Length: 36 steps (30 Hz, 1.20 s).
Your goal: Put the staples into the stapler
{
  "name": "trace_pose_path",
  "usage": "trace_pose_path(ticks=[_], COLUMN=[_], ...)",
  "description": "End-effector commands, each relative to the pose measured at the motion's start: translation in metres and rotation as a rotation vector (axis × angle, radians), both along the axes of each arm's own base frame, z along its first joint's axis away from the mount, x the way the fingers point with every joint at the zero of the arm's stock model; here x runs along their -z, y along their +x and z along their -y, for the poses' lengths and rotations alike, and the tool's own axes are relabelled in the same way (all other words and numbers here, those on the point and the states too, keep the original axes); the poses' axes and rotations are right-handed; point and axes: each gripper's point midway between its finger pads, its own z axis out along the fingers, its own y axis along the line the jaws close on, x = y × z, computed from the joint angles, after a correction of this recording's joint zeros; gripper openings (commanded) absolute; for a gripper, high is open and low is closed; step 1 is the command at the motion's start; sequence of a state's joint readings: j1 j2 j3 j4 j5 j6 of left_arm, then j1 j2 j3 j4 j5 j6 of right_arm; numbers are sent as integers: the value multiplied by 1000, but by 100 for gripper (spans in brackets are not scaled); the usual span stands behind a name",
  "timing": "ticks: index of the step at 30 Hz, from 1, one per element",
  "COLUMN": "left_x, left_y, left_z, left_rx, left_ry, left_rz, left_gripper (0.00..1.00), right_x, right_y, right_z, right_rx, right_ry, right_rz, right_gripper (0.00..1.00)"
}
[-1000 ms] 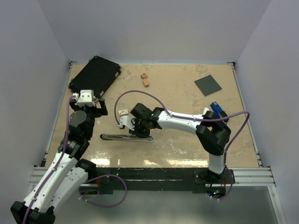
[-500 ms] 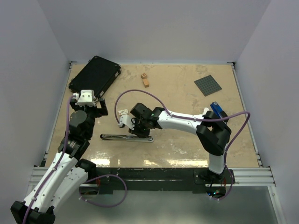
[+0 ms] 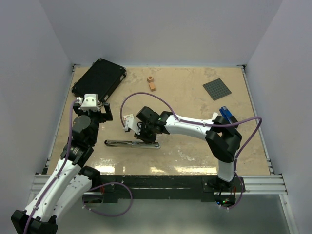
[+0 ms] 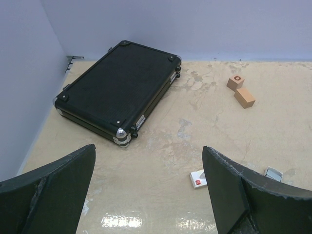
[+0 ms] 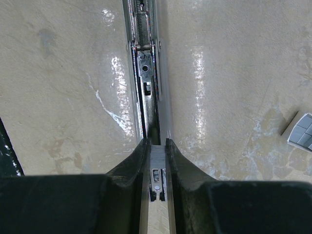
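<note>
Nearest you, the right arm rises from its base at the near edge, bends at the elbow and stretches its forearm left across the table [image 3: 185, 97]. Its wrist tips down over the stapler [image 3: 124, 143]. The stapler lies opened out flat, left of centre in the near half, with its length running along the near edge. In the wrist view you look straight along its open channel, with the spring and pusher farther up. The right gripper [image 5: 156, 142] sits at the stapler's right end. Its fingers [image 5: 134, 161] are drawn close together, pinching a small light grey block, the staples [image 5: 157, 155], which sit in line with the channel at its near end.

The left arm comes up folded from the near left corner. It holds the left gripper [image 4: 148, 151] above the table's left side, aimed toward the far left. Its two fingers stand wide apart with nothing between them.

Just past those fingers lies a small white tag [image 4: 197, 179] with a red mark. Any print on it is too small for you to read. Farther back, a black case [image 4: 117, 92] with metal corners lies flat in the far left corner. No lettering on it can be made out.

Right of the case are two small wooden blocks [image 4: 241, 92], just beside each other. Toward the far right lies a dark grey studded plate [image 3: 217, 88], and nearer, by the right arm's elbow, a bright blue stapler [image 3: 227, 116].
</note>
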State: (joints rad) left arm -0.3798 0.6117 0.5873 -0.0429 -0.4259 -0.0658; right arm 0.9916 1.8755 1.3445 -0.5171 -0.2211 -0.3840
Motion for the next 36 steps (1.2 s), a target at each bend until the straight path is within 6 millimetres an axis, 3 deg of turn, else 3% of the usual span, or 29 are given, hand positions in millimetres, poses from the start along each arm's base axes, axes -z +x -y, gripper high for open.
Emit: trace_pose_path(ticks=[1, 15, 22, 36], left_x=[-23, -23, -23, -22], left_y=[1, 1, 1, 1], left_z=[-2, -1, -2, -2], left_rx=[-1, 1, -1, -1], left_ry=[-11, -11, -11, -10], left_rz=[53, 52, 53, 51], left_gripper=[95, 95, 95, 95], right_x=[-25, -21, -37, -23], right_y=[5, 3, 1, 4], right_z=[-11, -8, -12, -8], right_rx=[2, 3, -11, 0], right_ry=[70, 66, 108, 70], right_rz=[12, -13, -9, -11], right_gripper=[16, 15, 15, 15])
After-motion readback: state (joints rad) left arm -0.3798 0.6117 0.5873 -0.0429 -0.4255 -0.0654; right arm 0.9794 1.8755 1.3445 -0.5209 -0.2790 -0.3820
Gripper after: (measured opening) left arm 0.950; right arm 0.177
